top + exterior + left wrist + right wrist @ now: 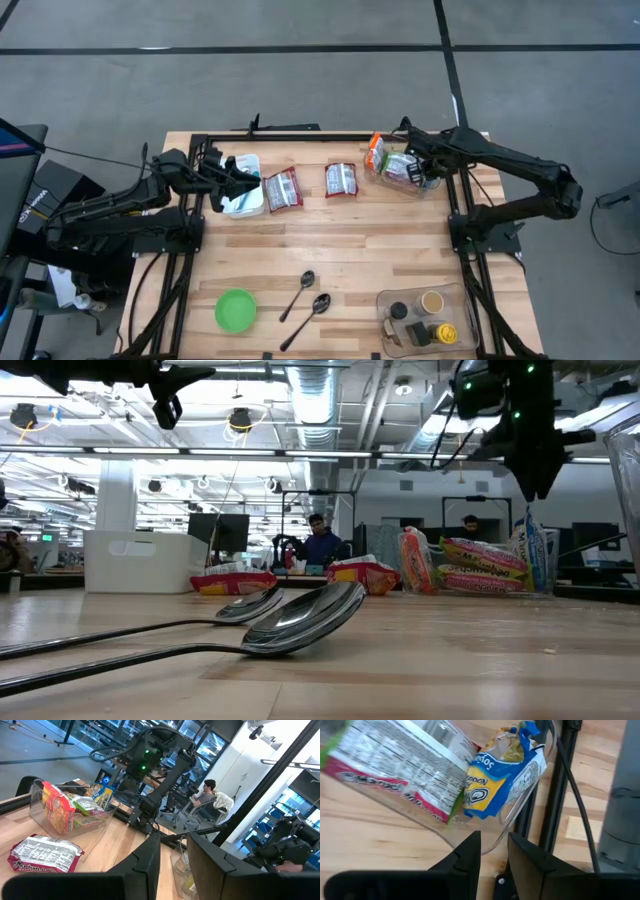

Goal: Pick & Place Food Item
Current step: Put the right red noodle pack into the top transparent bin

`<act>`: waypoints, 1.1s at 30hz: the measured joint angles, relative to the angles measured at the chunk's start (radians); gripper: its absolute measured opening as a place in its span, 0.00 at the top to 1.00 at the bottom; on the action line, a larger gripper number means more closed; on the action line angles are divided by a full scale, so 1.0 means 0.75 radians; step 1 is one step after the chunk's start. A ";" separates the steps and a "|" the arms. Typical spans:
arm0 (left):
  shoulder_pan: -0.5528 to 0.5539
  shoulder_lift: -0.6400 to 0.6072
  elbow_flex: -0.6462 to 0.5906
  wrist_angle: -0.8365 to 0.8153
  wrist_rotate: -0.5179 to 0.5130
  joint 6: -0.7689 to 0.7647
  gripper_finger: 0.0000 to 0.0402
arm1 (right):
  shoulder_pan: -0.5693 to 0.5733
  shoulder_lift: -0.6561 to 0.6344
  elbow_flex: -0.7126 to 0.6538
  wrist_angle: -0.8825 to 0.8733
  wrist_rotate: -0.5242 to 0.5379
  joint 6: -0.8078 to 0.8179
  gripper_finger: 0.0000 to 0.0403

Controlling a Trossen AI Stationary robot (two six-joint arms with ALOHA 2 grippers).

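Observation:
Two red-and-white food packets (283,188) (341,180) lie flat on the wooden table. A clear bin (405,170) at the far right holds several packets, among them a green-and-red one (400,765) and a blue-and-yellow one (490,785). Above the bin's right end, my right gripper (494,850) points steeply down and is open a little, with nothing between its fingers. At the far left, my left gripper (250,180) hovers level over a white container (243,190). It is open and holds nothing.
A green bowl (235,310) and two spoons (305,295) lie near the front edge. At the front right stands a clear tray (425,315) of small jars. Black frame rails run along the table's far edge and both sides. People sit at desks beyond the table.

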 joint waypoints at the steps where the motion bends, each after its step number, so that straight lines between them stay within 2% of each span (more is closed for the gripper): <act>1: 0.000 0.000 0.000 0.000 0.000 0.000 0.77 | 0.007 -0.023 0.000 0.004 -0.013 0.000 0.77; 6: 0.000 0.000 0.000 0.000 -0.001 0.000 0.77 | 0.084 -0.135 0.000 0.104 -0.071 -0.057 0.77; 12: 0.000 0.000 0.000 0.007 -0.007 0.000 0.77 | 0.261 -0.238 0.001 0.422 -0.136 -0.103 0.77; 20: 0.000 0.000 0.000 0.063 -0.005 0.000 0.77 | 0.509 -0.238 0.001 0.811 -0.135 -0.175 0.77; 33: 0.000 0.000 0.000 0.061 -0.003 -0.004 0.77 | 0.702 -0.040 0.000 0.851 -0.125 -0.175 0.77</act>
